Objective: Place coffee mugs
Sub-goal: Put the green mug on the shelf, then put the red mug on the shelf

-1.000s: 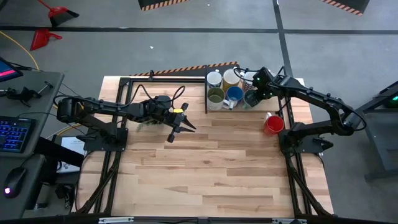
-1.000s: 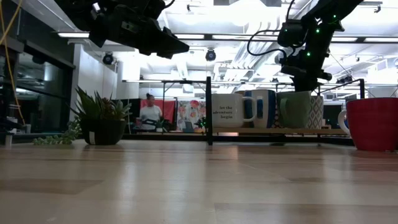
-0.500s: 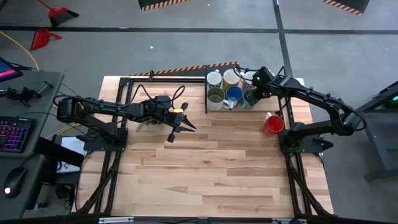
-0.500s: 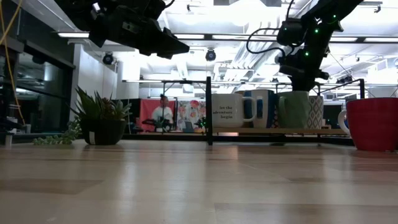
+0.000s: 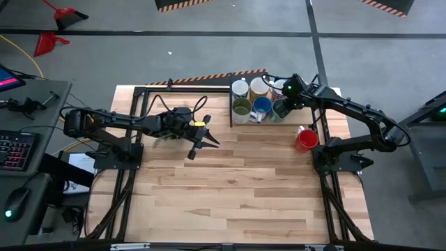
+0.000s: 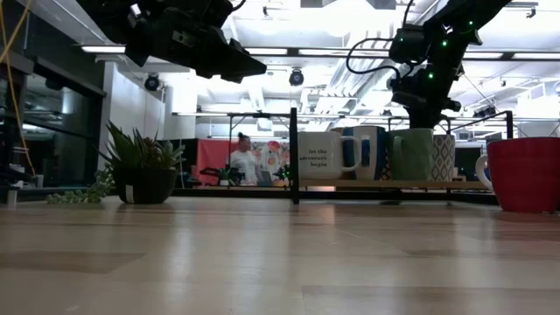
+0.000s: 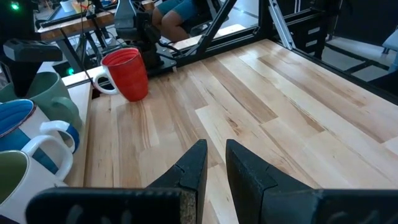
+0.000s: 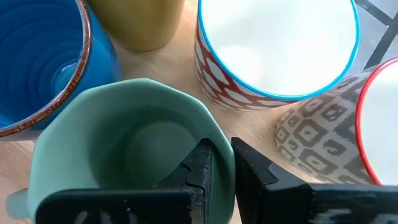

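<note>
Standing mug: teal green mug (image 8: 124, 143) stood among the rack's mugs, blue mug (image 8: 37, 62) beside it.
Right pincer (image 8: 217, 163): clamped on its rim, seen best by wrist view.
Red mug (image 5: 306, 139): alone on tabletop (image 5: 237, 188).
Left pincer (image 5: 203, 139): nearly closed, empty, above the tabletop.

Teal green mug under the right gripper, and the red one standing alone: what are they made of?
Teal green mug: looks like glazed ceramic, with a thick faceted rim and soft satin sheen. Red mug: probably ceramic too, with a glossy red glaze and white handle. The right gripper pinches the teal green mug's wall.
</note>
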You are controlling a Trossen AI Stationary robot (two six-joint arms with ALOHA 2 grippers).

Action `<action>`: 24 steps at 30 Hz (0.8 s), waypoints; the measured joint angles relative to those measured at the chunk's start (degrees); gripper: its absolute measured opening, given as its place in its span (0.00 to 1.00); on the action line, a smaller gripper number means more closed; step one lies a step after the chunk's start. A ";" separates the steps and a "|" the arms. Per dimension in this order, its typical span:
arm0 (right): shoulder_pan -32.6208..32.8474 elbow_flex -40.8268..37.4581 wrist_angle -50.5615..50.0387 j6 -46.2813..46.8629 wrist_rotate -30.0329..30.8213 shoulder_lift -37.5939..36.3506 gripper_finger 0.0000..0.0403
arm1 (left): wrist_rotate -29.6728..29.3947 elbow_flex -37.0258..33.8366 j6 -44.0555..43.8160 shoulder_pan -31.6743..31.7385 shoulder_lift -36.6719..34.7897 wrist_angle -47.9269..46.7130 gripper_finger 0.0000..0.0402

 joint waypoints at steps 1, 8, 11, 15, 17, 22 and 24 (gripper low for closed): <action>0.00 0.00 -0.05 0.00 -0.02 0.00 0.08 | 0.00 0.00 -0.03 0.01 0.00 -0.01 0.13; 0.00 0.00 -0.22 0.16 -0.34 -0.01 0.08 | -0.17 0.00 -0.09 0.02 0.00 -0.01 0.13; 0.00 0.00 -1.23 0.13 -0.40 -0.01 0.08 | -0.17 0.00 -0.09 0.02 0.00 0.01 0.13; 0.00 0.00 -1.64 0.15 -0.62 -0.01 0.13 | -0.17 0.00 -0.11 0.02 0.00 0.01 0.13; 0.00 0.00 -1.45 0.13 -0.41 -0.01 0.17 | -0.17 0.00 -0.32 0.02 0.00 0.03 0.13; 0.02 0.00 -0.73 0.31 -0.30 -0.01 0.28 | -0.17 0.00 -1.59 0.09 0.00 0.51 0.13; 0.02 0.00 -0.73 -0.26 -0.32 -0.01 0.30 | -0.17 0.00 -1.57 0.09 0.00 0.51 0.13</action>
